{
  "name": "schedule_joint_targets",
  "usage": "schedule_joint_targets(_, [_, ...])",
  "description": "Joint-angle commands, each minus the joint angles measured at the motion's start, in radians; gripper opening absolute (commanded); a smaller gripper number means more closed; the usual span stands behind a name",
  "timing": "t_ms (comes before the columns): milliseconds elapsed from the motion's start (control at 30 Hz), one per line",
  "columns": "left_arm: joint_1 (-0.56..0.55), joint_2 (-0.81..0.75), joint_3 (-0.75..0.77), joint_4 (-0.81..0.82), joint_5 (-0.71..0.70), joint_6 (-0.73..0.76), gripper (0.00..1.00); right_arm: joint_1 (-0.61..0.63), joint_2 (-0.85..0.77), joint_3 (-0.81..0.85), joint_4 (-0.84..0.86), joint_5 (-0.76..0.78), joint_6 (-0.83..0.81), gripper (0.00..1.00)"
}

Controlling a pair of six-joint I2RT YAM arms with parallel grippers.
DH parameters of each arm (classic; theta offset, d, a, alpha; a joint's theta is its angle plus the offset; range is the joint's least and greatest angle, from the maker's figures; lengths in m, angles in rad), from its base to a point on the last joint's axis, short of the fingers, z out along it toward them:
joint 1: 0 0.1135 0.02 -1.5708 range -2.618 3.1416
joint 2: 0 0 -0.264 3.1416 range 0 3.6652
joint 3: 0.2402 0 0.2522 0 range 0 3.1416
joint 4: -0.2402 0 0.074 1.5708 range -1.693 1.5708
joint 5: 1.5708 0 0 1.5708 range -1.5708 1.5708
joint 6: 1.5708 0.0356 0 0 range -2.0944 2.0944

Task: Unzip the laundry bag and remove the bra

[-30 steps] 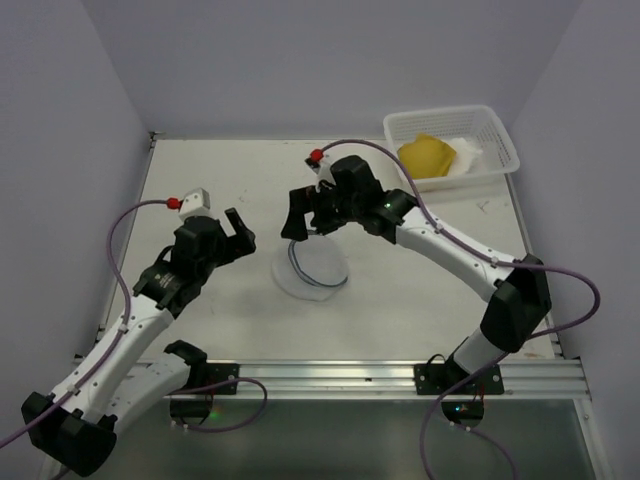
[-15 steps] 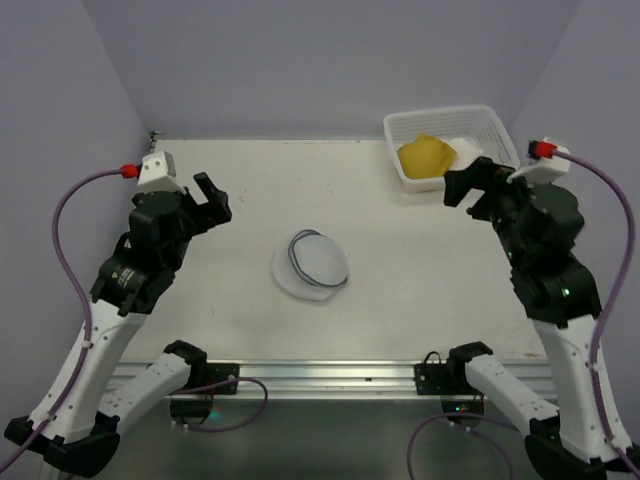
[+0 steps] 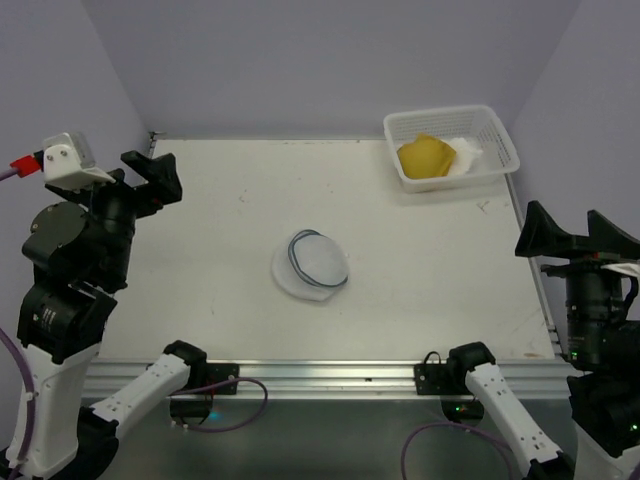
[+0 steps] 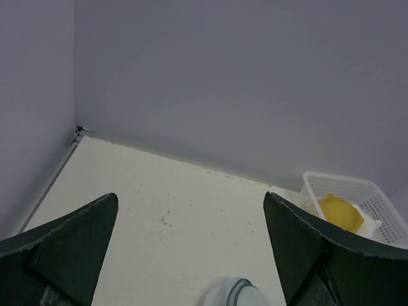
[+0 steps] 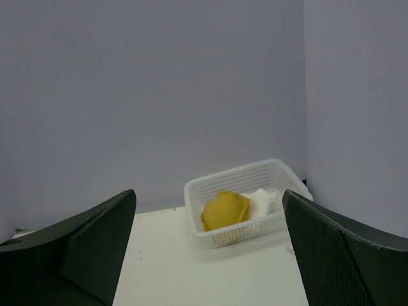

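Note:
The laundry bag [image 3: 312, 263], a small round white mesh pouch with a dark zipper line, lies in the middle of the table; its top edge shows in the left wrist view [image 4: 236, 294]. A yellow cup-shaped padded piece that looks like the bra [image 3: 425, 155] lies in the white basket [image 3: 500, 130], and also shows in the wrist views [image 4: 340, 211] [image 5: 226, 210]. My left gripper [image 3: 140, 180] [image 4: 190, 199] is open and empty, raised high at the far left. My right gripper [image 3: 572, 232] [image 5: 209, 192] is open and empty, raised at the right edge, facing the basket.
The white lattice basket [image 5: 236, 175] [image 4: 319, 182] stands at the back right corner and also holds a white cloth [image 3: 465, 150] [image 5: 264, 199]. Purple-grey walls close the table at the back and both sides.
Both arms have pulled away from the bag, outward and upward, the right one from right beside it. Both grippers stay open. The bag has not moved.

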Motion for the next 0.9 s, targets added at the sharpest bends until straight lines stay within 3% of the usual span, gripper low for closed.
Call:
schedule_joint_targets(0, [0.007, -0.002, 0.060, -0.011, -0.053, 0.070, 1.00, 0.002, -0.014, 0.027, 0.025, 0.024, -0.063, 0.99])
schedule_joint_targets(433, [0.007, -0.084, 0.023, 0.042, -0.085, 0.065, 1.00, 0.002, -0.016, 0.070, 0.072, -0.011, -0.073, 0.99])
schedule_joint_targets(867, [0.007, -0.054, -0.015, 0.074, -0.045, 0.032, 1.00, 0.002, 0.012, 0.075, 0.091, -0.050, -0.056, 0.99])
